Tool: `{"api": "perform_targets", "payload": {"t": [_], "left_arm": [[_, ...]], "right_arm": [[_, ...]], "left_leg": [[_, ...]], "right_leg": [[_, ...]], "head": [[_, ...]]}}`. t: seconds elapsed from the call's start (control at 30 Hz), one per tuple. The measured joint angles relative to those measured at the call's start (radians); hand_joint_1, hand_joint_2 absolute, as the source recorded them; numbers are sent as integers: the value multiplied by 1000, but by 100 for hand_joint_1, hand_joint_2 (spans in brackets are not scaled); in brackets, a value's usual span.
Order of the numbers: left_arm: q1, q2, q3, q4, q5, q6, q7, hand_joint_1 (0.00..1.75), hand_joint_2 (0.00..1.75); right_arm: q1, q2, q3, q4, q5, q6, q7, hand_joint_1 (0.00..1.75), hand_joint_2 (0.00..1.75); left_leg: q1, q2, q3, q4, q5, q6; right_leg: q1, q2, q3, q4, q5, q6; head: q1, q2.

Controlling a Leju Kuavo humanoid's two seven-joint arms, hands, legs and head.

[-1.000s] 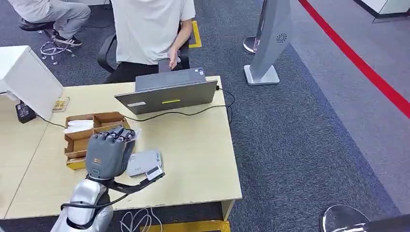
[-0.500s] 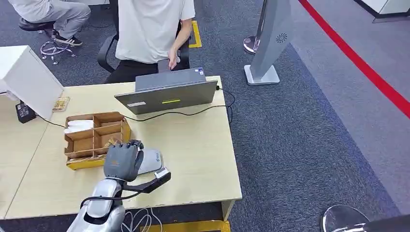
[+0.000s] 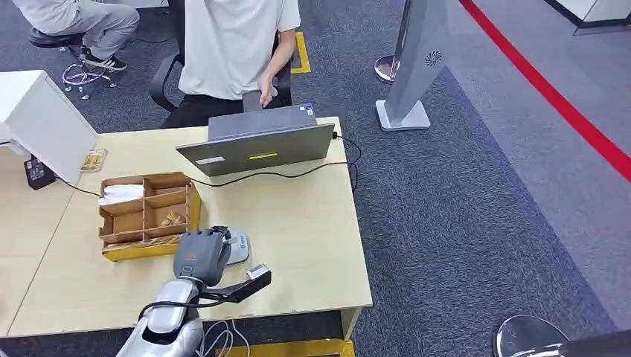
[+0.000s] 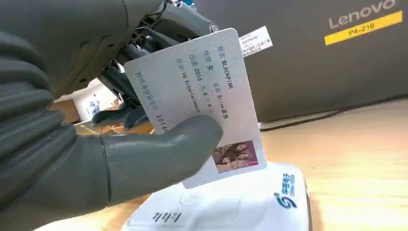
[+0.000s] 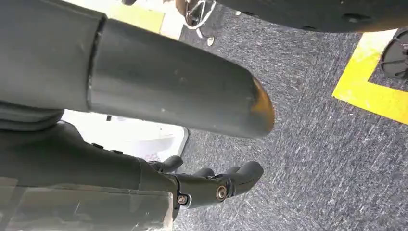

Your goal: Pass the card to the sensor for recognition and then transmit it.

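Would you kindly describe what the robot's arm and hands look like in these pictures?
The left arm is silver with black cables alongside. The left hand is dark grey with a small orange mark on its back. The right hand has a thick grey thumb and darker fingers.

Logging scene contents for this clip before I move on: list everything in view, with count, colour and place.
card: one, white, printed, over the sensor.
sensor: one, white, desk front, beside the tray.
tray: one, brown cardboard with compartments, desk left.
laptop: one, grey, desk far edge.
desk: one, light wood.
person: one, white shirt, seated behind the laptop.
left hand: grey, holds the card.
right hand: dark, hanging above carpet, fingers curled.
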Motion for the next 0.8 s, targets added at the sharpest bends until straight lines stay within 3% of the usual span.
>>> {"api": "perform_targets", "payload": {"t": [0.3,0.8], "left_arm": [[-1,0,0,16,0,-1,0,175,175],[-38,-8,0,56,50,-105,16,175,175]], "right_arm": [[0,0,0,0,0,0,0,0,0],[0,0,10,0,-12,7,2,0,0]], "left_leg": [[0,0,0,0,0,0],[0,-1,0,0,0,0]], "right_leg": [[0,0,0,0,0,0],[0,-1,1,0,0,0]], "head": [[0,0],[0,0]]}}
